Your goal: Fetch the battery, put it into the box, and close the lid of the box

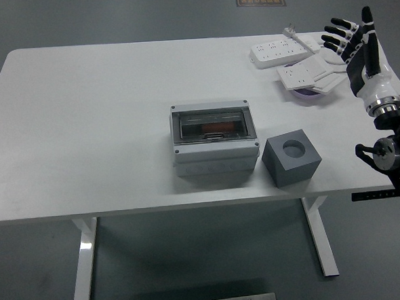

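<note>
One hand [352, 42], the right, hovered with fingers spread and empty over the worktop's [83, 130] far right edge, near the white power strips [296, 59]. At mid-worktop the box [215, 146] sat with its clear lid down, a grey block [291, 159] just beside it; no battery could be made out.

A grey block [291, 159] with a round hole sits near 2 white power strips [283, 50].

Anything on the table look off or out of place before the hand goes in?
Nothing is spilled or damaged. The power strips lie in a loose, overlapping pile at the far right corner, partly covering a purple object. The box has its lid down already. The grey block sits skewed. The right hand is open, and no battery is plainly visible.
</note>
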`<state>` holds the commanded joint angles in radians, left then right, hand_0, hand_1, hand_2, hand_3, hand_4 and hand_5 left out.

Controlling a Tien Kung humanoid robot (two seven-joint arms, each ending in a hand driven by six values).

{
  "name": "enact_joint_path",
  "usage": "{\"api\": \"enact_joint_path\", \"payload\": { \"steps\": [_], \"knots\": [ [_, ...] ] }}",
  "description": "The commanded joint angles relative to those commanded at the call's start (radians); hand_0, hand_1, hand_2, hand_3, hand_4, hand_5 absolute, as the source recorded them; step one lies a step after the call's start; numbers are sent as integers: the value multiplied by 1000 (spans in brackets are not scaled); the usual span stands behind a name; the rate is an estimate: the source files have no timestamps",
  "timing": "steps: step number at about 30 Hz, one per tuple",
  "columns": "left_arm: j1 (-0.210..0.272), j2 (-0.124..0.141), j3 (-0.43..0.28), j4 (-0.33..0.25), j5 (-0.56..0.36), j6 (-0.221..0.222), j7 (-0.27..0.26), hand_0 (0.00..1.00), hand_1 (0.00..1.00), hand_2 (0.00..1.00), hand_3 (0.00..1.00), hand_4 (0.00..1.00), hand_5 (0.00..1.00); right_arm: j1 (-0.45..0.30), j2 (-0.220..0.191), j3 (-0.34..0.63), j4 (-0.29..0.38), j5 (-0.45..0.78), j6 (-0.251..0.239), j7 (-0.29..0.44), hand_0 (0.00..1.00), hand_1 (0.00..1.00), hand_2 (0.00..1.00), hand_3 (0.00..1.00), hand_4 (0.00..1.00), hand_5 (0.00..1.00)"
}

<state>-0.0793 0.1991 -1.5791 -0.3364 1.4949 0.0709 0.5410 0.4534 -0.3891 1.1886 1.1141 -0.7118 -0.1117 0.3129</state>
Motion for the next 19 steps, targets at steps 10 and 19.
{"api": "enact_joint_path", "payload": {
  "steps": [10, 19],
  "knots": [
    [-1, -8, 0, 3, -3, 1, -6, 576, 716, 648, 594, 682, 195, 28, 6, -32, 8, -4, -1, -9, 780, 687, 688, 677, 998, 998],
    [8, -13, 7, 3, -18, 7, -6, 577, 717, 648, 593, 679, 193, 27, 2, -42, 14, -2, -2, -11, 780, 688, 689, 677, 998, 998]
  ]
}}
